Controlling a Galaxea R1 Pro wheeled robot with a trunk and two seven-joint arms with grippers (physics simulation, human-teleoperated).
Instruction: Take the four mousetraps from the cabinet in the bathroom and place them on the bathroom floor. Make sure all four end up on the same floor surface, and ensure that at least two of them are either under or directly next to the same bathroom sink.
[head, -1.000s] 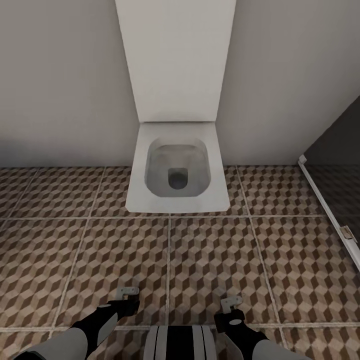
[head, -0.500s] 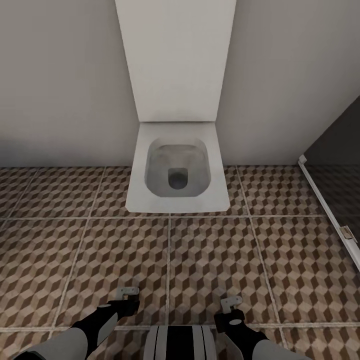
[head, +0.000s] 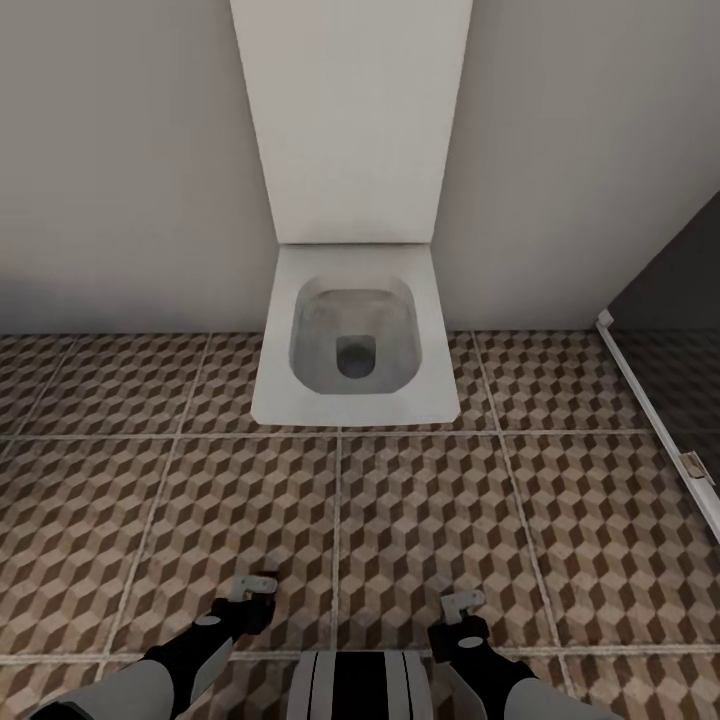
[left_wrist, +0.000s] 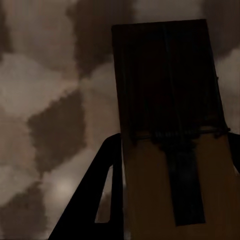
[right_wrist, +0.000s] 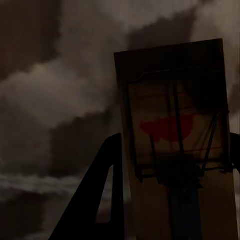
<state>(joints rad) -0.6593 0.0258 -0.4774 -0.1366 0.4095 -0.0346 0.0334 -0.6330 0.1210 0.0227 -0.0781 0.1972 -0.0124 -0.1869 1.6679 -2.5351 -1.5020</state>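
Mousetraps stay clamped, one in your left gripper (head: 255, 585) at 7 o'clock, one (right_wrist: 175, 145) in your right gripper (head: 462, 603); left arm has shifted slightly, none yet on the bathroom floor (head: 420, 520).

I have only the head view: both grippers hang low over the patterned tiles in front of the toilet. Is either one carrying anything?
Observer: Yes. The left gripper is shut on the left mousetrap, whose board sticks out past the fingers.
Operator: And the right?
Observer: The right gripper is shut on the right mousetrap; its red mark and wire face the wrist camera.
Operator: Any red on the left one?
Observer: None visible, just dark wire across its board.
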